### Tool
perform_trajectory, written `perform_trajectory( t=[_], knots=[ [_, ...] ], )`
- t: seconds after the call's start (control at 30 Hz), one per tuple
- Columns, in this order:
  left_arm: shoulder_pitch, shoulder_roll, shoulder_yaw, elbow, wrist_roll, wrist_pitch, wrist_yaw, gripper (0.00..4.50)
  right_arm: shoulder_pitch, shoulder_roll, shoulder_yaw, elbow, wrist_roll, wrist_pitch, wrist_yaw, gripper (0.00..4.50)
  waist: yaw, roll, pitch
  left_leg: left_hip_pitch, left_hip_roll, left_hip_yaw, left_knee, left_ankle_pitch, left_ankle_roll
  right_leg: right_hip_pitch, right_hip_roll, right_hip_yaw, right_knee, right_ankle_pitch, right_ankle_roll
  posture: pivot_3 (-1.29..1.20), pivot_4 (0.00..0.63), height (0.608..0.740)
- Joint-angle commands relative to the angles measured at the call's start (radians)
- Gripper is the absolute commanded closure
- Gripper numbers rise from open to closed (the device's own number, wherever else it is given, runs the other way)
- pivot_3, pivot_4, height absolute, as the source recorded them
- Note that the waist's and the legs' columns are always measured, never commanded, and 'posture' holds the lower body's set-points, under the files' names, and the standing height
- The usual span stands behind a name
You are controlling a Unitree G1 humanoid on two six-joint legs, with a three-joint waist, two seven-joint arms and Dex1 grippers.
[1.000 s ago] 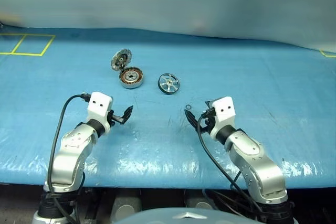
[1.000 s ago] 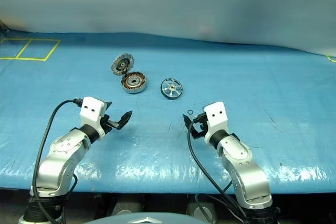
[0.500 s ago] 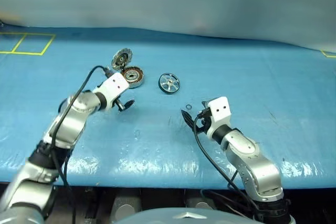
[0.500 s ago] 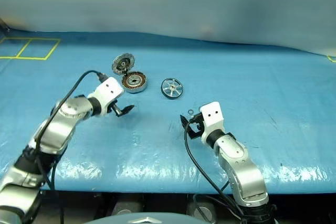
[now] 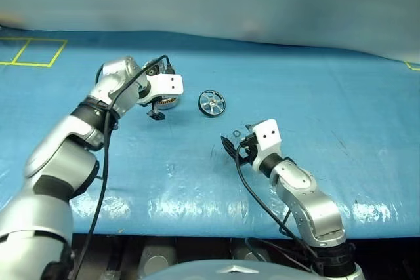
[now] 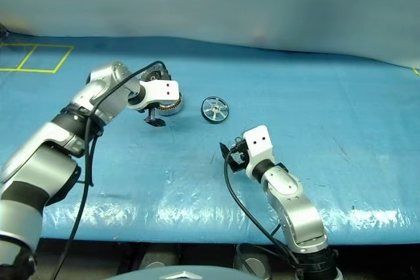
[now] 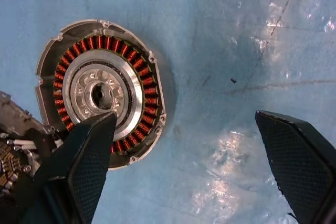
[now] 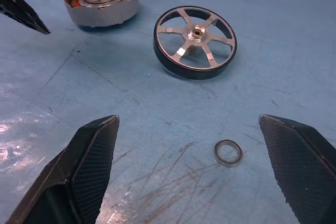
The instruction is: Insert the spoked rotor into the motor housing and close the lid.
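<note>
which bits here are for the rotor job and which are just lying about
For the job:
spoked rotor
motor housing
lid, partly hidden at the housing's edge

Lying about:
small metal ring on the blue table cover
yellow tape marks

Blue table (image 5: 341, 96) carries motor housing (image 7: 102, 93), spoked rotor (image 8: 195, 42), small ring (image 8: 228, 152).

- Spoked rotor (image 8: 195, 42): 1, six silver spokes counted within a dark rim.
- Motor housing (image 7: 102, 92): 1, one ring of copper-brown coils around a silver centre.
- Lid (image 7: 16, 145): 1, joined at the housing's edge, mostly hidden by the arm.
- Small loose metal ring (image 8: 228, 152): 1, on the table (image 5: 341, 103).
- Claws: 2, left claw (image 5: 157, 111) and right claw (image 5: 240, 151), two black fingers each.
- Yellow outlined squares (image 5: 26, 52) on the table: 2, side by side.
</note>
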State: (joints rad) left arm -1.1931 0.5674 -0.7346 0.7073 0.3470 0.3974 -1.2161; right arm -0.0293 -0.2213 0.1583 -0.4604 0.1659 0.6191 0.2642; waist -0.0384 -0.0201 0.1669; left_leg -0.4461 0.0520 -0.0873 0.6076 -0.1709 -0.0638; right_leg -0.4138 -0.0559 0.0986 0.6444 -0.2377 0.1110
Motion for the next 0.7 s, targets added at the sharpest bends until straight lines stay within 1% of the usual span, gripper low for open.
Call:
perform_trajectory(
  t=[0.03,0.17,0.3,0.37,0.53,0.7],
  knots=[
    [-0.092,-0.046,-0.018,0.145,0.075,-0.080,-0.025,0.00,-0.006,-0.007,0.003,-0.017,-0.002,-0.021,0.013,0.02,-0.002,0.000,0.000,0.000,0.000,0.000,0.000,0.000,0.000,0.000,0.000,0.000,0.000,0.000,0.000,0.00,0.150,0.740],
    [-0.155,-0.111,-0.029,0.298,0.142,-0.126,0.006,0.00,-0.007,-0.008,0.006,-0.012,0.000,-0.026,0.017,0.02,-0.004,0.000,0.001,0.000,0.000,0.000,0.000,0.000,0.000,0.000,0.000,0.000,0.001,0.000,0.000,0.00,0.150,0.740],
    [-0.193,-0.162,-0.014,0.405,0.177,-0.147,0.029,0.00,-0.004,0.001,0.014,-0.006,-0.004,-0.034,0.016,0.02,-0.004,0.000,0.001,0.000,0.000,-0.001,0.000,0.000,0.000,0.000,0.000,0.000,0.001,0.000,0.001,0.00,0.150,0.740],
    [-0.207,-0.187,-0.006,0.454,0.191,-0.146,0.066,0.00,0.001,0.007,0.018,-0.006,-0.007,-0.039,0.012,0.02,-0.003,0.000,0.001,0.000,0.000,-0.001,0.001,0.000,0.000,0.000,0.000,0.000,0.001,0.000,0.001,0.00,0.150,0.740],
    [-0.211,-0.235,0.017,0.512,0.204,-0.152,0.122,0.00,0.019,0.018,0.021,-0.013,-0.013,-0.048,-0.003,0.02,-0.001,-0.001,0.001,0.000,0.000,-0.001,0.002,0.000,0.000,0.001,0.000,0.000,0.001,0.001,0.001,0.00,0.150,0.740],
    [-0.199,-0.254,0.024,0.540,0.222,-0.163,0.149,0.00,0.033,0.029,0.021,-0.020,-0.019,-0.052,-0.013,0.02,-0.002,-0.001,0.001,0.000,0.000,-0.001,0.003,0.000,0.000,0.001,0.000,0.000,0.002,0.001,0.002,0.00,0.150,0.740]
  ],
)
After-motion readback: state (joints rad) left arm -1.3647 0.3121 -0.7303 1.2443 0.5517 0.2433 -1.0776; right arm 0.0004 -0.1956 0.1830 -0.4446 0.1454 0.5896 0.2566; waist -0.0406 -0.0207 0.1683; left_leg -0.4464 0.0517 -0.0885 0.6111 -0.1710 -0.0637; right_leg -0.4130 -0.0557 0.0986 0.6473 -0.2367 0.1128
